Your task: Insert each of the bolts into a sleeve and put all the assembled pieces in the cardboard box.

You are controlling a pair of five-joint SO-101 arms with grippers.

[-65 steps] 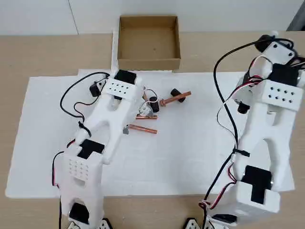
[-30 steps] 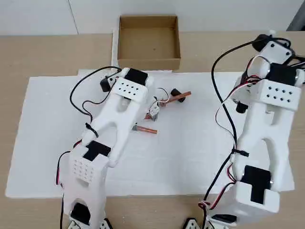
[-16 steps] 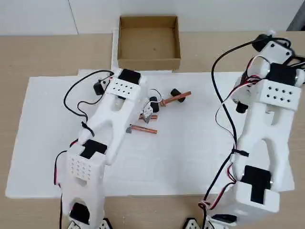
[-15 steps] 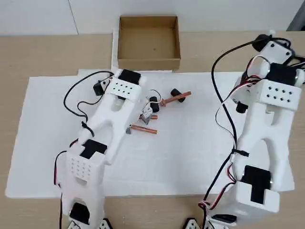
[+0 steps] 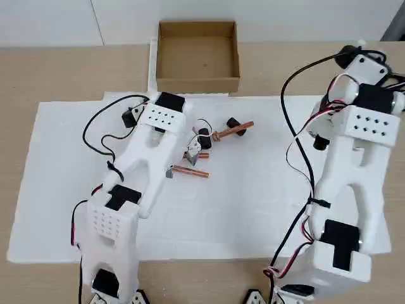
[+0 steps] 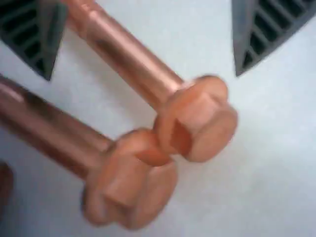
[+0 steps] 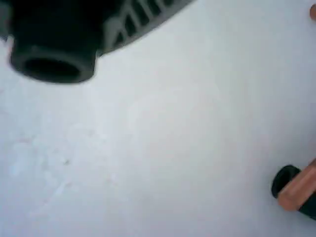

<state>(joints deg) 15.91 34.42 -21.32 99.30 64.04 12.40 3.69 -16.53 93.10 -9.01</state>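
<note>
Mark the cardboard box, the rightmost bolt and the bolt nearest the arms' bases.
cardboard box point(image 5: 197, 84), high view, on its near outer wall.
rightmost bolt point(image 5: 243, 126), high view, on the copper shaft near its right end.
bolt nearest the bases point(image 5: 192, 171), high view, on the middle of its shaft.

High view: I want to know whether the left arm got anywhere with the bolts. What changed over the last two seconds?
The left arm swung right over the bolts, then came back left to about where it started. Its gripper is open over them, and nothing was picked up. The bolts, the box and the right arm stayed about where they were.
</note>
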